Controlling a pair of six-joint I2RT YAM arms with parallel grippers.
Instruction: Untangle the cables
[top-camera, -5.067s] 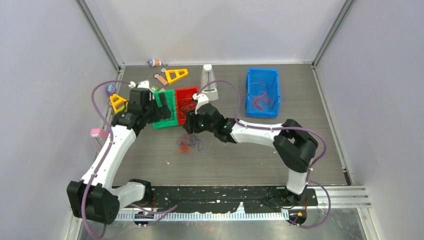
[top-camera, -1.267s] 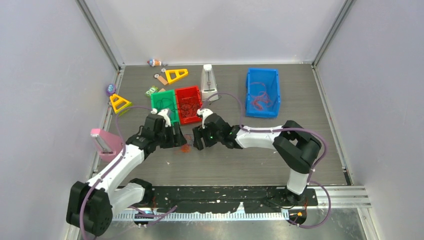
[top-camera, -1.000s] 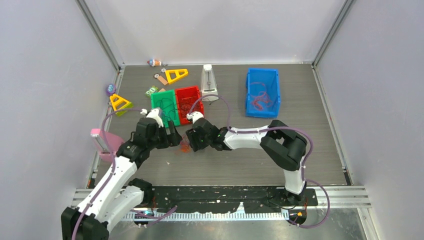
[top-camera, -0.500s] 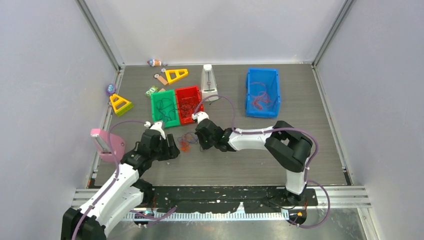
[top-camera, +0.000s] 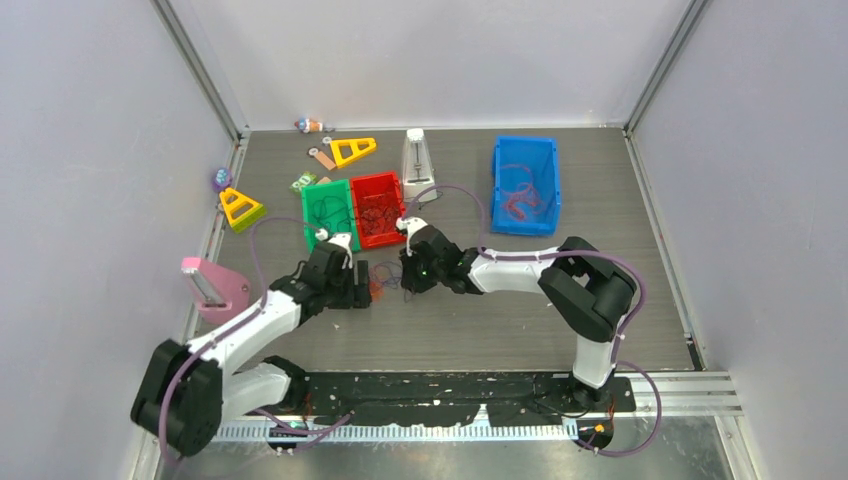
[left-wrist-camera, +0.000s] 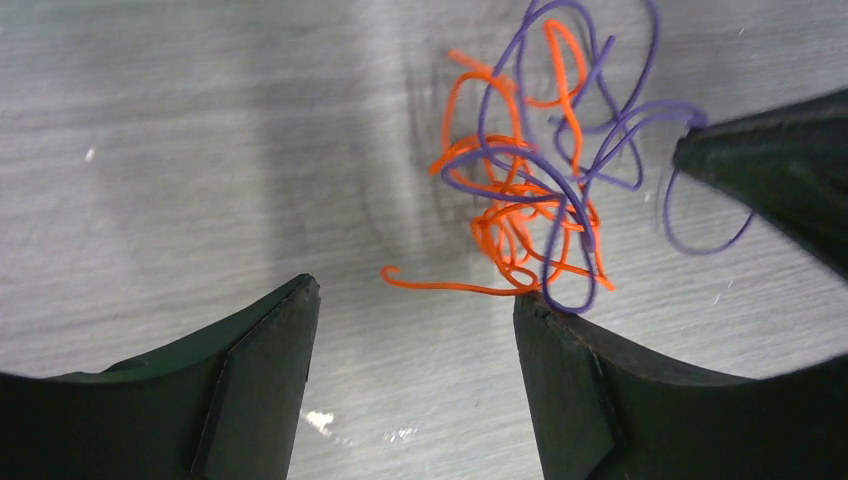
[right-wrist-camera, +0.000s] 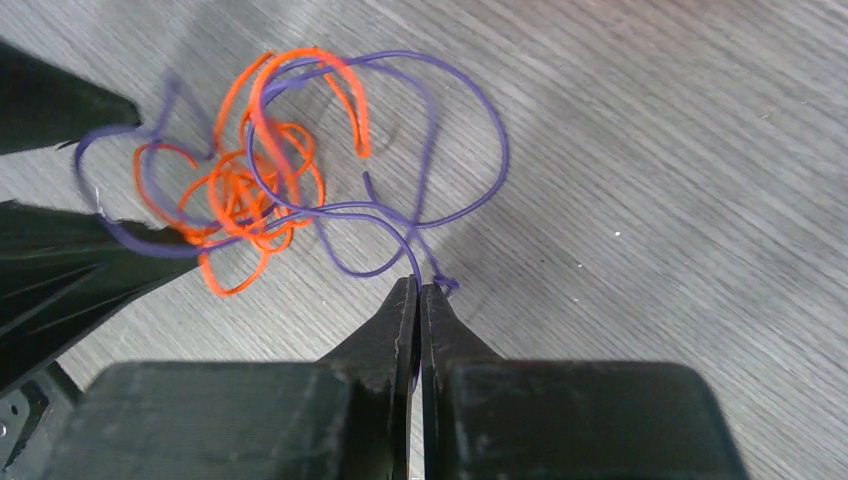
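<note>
The cables (left-wrist-camera: 530, 190) are a small tangle of orange and purple strands (top-camera: 385, 283) lying on the table between my two grippers. My right gripper (right-wrist-camera: 418, 285) is shut on a purple strand (right-wrist-camera: 440, 150) at the tangle's near edge. The strand runs from its tips into the orange knot (right-wrist-camera: 245, 190). My left gripper (left-wrist-camera: 415, 295) is open just short of the tangle. Its right fingertip (left-wrist-camera: 535, 310) touches the lowest orange and purple loops, and an orange strand end lies between its jaws. In the top view the left gripper (top-camera: 362, 283) faces the right gripper (top-camera: 408, 278) across the clump.
A green bin (top-camera: 328, 213) and a red bin (top-camera: 378, 208) with thin strands stand just behind the grippers. A blue bin (top-camera: 524, 185) with red cables is at the back right. A metronome-shaped object (top-camera: 417, 160), yellow triangles (top-camera: 240, 208) and a pink object (top-camera: 208, 285) lie around.
My right gripper has closed on the purple strand and drawn slightly right. My left gripper dropped back, then came in to the tangle from the left, still open.
</note>
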